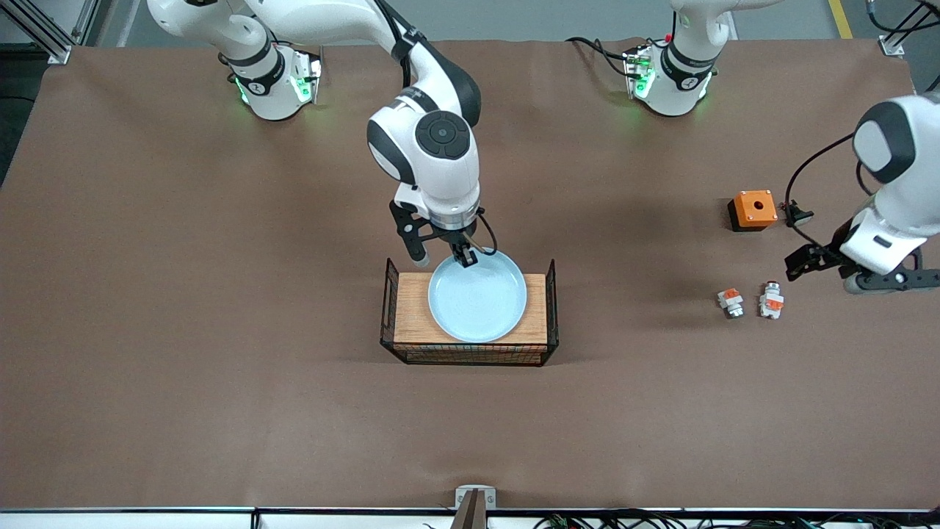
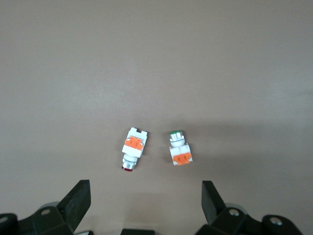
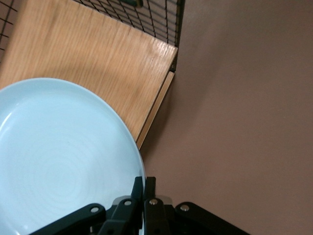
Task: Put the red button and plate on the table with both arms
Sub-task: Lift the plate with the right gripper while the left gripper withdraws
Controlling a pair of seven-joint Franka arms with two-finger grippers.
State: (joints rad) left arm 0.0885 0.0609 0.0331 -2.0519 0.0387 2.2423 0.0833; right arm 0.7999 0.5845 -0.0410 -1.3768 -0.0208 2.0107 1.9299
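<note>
R gripper [image 1: 464, 257] pinched the plate [image 1: 477, 296] rim on the crate [image 1: 411, 312]; L gripper [image 2: 146, 205], spread, should've centred over the red button [image 2: 133, 148].

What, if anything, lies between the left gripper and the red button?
Nothing visible. The left gripper hovers with open fingers over the red button, which lies on bare table. The green-capped part lies beside it, apart, and may get nudged on the way down.
</note>
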